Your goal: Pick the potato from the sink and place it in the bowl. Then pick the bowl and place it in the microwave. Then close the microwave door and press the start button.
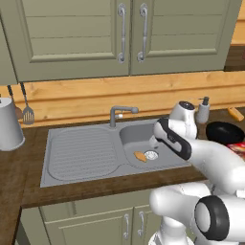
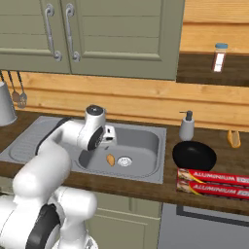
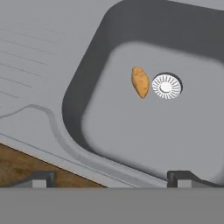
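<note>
Rising from the near edge of the base views, the white arm is bent forward over the wooden counter [image 2: 146, 187], and its gripper [image 3: 109, 179] is held above the front rim of the sink [image 1: 72, 172]; in the hand view the two dark fingertips [image 3: 39, 179] are seen well apart at the bottom, with nothing between them. Below and beyond them the rectangular basin is looked into from above. On the basin floor the potato [image 3: 140, 82] is seen lying flat, just beside the round steel drain [image 3: 166, 85] (whether the two touch cannot be told). The same pair is found in the left base view, the potato [image 1: 140, 156] left of the drain [image 1: 151, 155], and in the right base view, the potato [image 2: 111, 159] again left of the drain [image 2: 125, 161]. To the left of the basin the ribbed drainboard [image 1: 83, 153] is spread out. On the counter to the right of the sink the black bowl [image 2: 194, 156] is set upright, with two boxes of aluminium foil [image 2: 214, 181] lying in front of it. Behind the bowl a grey soap dispenser [image 2: 186, 126] is placed. At the back of the sink the grey faucet [image 1: 119, 115] is mounted, and above it the green cabinet doors [image 1: 124, 33] are shut.
</note>
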Tool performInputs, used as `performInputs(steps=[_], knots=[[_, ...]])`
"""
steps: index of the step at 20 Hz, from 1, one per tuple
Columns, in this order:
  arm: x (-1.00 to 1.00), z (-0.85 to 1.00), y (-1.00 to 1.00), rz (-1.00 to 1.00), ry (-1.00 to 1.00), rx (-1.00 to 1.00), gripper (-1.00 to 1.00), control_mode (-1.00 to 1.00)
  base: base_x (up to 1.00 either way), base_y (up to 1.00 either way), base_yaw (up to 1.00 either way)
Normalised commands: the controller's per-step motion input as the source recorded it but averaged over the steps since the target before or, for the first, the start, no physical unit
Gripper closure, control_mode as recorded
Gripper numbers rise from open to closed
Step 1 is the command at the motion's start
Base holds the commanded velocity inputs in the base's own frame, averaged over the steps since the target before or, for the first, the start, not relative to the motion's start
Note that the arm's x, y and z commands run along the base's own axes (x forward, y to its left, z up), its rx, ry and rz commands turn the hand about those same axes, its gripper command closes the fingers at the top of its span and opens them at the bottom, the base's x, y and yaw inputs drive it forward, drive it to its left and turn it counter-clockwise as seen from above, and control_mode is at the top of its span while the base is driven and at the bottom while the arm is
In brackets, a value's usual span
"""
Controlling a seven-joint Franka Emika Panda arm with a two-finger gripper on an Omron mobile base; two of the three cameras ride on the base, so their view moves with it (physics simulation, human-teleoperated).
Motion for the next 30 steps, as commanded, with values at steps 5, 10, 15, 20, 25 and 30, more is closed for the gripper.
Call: performInputs(steps=[5, 10, 15, 20, 25, 30], knots=[[0.37, -0.31, -0.16, 0.02, 0.04, 0.01, -1.00, -1.00, 0.00, 0.00, 0.00], [0.35, -0.36, -0.09, 0.01, 0.02, 0.01, -1.00, -1.00, 0.00, 0.00, 0.00], [0.44, -0.32, 0.00, 0.00, 0.00, 0.00, -1.00, -1.00, 0.00, 0.00, 0.00], [0.26, -0.33, 0.11, 0.00, 0.01, 0.00, -1.00, -1.00, 0.00, 0.00, 0.00], [0.40, -0.38, 0.21, 0.00, 0.05, 0.00, -1.00, -1.00, 0.00, 0.00, 0.00], [0.35, -0.53, 0.00, 0.04, 0.08, 0.00, -1.00, -1.00, 0.00, 0.00, 0.00]])
